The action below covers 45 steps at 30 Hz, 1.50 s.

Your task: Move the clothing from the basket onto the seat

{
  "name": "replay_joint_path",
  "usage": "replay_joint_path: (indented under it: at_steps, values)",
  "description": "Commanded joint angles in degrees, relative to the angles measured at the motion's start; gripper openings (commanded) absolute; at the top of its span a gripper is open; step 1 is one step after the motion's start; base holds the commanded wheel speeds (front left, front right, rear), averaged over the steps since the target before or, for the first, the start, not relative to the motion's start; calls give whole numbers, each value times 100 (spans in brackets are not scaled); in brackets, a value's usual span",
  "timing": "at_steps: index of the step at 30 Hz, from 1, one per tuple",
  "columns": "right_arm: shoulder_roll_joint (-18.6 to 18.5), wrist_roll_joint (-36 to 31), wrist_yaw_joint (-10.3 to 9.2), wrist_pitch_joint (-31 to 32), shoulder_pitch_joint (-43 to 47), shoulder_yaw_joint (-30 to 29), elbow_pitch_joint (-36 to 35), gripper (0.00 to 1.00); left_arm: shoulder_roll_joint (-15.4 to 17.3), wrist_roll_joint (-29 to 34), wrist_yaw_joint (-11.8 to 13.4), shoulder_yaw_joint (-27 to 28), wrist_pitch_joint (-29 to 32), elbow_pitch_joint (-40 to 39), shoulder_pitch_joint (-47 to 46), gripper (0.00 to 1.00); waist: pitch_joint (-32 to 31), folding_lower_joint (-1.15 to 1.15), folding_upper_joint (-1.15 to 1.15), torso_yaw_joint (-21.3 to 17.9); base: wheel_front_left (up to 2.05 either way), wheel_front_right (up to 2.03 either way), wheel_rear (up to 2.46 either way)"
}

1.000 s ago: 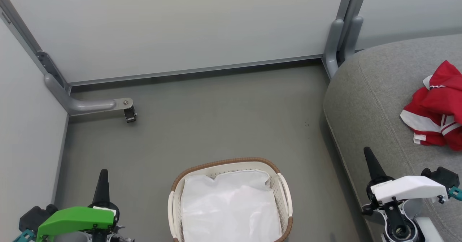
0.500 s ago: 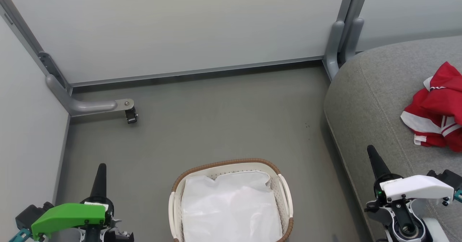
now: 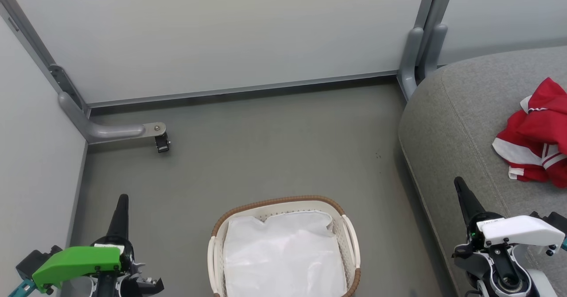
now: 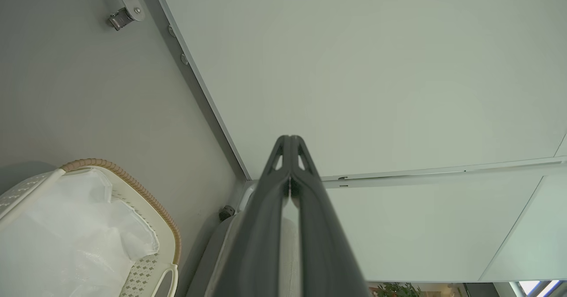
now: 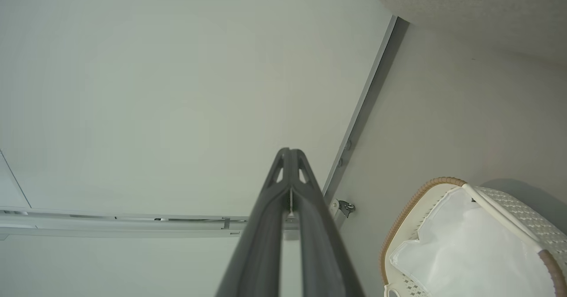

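Red clothing [image 3: 538,133] with white bands lies bunched on the grey seat [image 3: 456,119] at the right edge of the head view. The white basket [image 3: 350,235] with a brown rim stands on the floor at bottom centre, holding a plain white liner sheet [image 3: 283,257]. My left gripper [image 3: 122,198] is shut at lower left, well left of the basket. My right gripper [image 3: 458,182] is shut at lower right, over the seat's front edge, below the clothing. In both wrist views the fingers [image 4: 290,139] [image 5: 289,151] meet at their tips with nothing held, and the basket [image 4: 133,186] [image 5: 412,204] shows low to one side.
Pale partition panels [image 3: 230,26] wall in the grey floor [image 3: 266,146] at the back and left. A grey partition foot with a caster [image 3: 160,142] juts out at the left, and another grey post [image 3: 414,53] stands by the seat's back corner.
The whole head view has shifted slightly, so the camera moved. Both grippers have risen a little. Clothing and basket have kept their places.
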Motion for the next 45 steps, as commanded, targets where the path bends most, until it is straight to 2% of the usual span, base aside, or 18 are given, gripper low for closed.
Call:
replay_joint_path:
  at_steps: [1, 24, 45]
  values:
    - [-33, 134, -3, 41, 60, -34, -57, 0, 38, -130, -31, 31, 31, -36, -124, 0, -3, 0, 0, 2, 0, 0, 0]
    - [-39, 1098, -4, 278, 121, -196, -187, 0, 44, -1038, -57, 125, 274, -141, -194, 0, -53, 0, 0, 33, 0, 0, 0]
    - [-39, 1088, -4, 282, 121, -192, -183, 0, 44, -1023, -57, 121, 274, -135, -183, 0, -53, 0, 0, 34, 0, 0, 0]
